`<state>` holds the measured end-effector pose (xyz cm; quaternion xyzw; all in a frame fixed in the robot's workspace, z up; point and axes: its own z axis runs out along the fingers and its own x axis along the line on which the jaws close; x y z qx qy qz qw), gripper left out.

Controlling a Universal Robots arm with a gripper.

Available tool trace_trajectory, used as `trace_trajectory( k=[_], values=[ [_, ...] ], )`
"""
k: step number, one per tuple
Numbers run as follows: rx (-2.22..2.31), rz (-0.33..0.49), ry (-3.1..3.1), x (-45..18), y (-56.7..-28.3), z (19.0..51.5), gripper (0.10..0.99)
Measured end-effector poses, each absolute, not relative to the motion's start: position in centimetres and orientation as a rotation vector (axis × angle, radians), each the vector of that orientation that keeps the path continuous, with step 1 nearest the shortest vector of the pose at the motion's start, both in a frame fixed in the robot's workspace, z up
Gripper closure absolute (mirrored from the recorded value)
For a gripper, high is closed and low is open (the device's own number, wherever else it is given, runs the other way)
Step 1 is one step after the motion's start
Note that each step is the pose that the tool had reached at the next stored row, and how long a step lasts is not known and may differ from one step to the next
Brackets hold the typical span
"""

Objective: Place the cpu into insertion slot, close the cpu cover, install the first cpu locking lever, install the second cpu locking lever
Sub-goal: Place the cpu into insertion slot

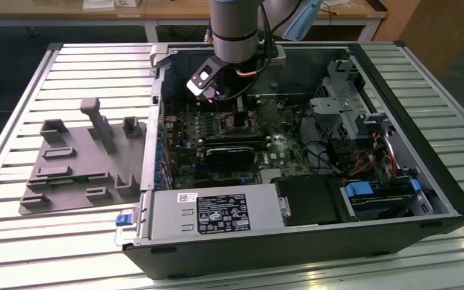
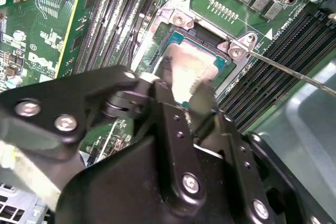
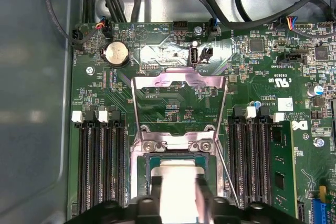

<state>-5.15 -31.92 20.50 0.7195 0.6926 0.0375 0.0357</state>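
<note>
The cpu [image 3: 177, 182] has a smooth, satin silvery metal top. The cpu cover [image 3: 157, 80] is bare bright sheet metal; the green motherboard [image 3: 252, 93] looks glossy.

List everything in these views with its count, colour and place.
table: 1, silvery slats, under everything
computer case: 1, black, open, on the table
holder tray: 1, grey, on the table, exterior view's left of the case
power supply: 1, silvery, inside the case
motherboard: 1, green, inside the case
black card: 1, black, on the motherboard
coin battery: 1, silvery, on the motherboard
insertion slot: 1, dark, metal-rimmed, on the motherboard
memory slots: several, black, flanking the insertion slot
cpu: 1, silvery-grey, at the insertion slot
cpu cover: 1, silvery, swung open beside the slot
locking levers: 2, silvery wire, one each side of the slot
arm: 1, grey, reaching into the case
gripper: 1, black, at the cpu
</note>
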Motion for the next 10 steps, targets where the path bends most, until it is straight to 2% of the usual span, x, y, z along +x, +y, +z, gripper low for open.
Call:
trace_trajectory(
  k=[1, 2, 3, 4, 5, 6, 7, 10],
  values=[
    [2.21, 0.115, 2.128, -5.16, -31.92, 20.5, 0.729],
    [2.21, 0.115, 2.128, -5.16, -31.92, 20.51, 0.729],
    [2.21, 0.115, 2.128, -5.16, -31.92, 20.51, 0.788],
    [2.21, 0.115, 2.128, -5.16, -31.92, 20.51, 0.788],
    [2.21, 0.115, 2.128, -5.15, -31.92, 20.51, 0.906],
    [2.21, 0.115, 2.128, -5.16, -31.92, 20.51, 0.906],
    [2.21, 0.115, 2.128, -5.16, -31.92, 20.51, 0.965],
    [2.21, 0.115, 2.128, -5.16, -31.92, 20.51, 0.984]
  ],
)
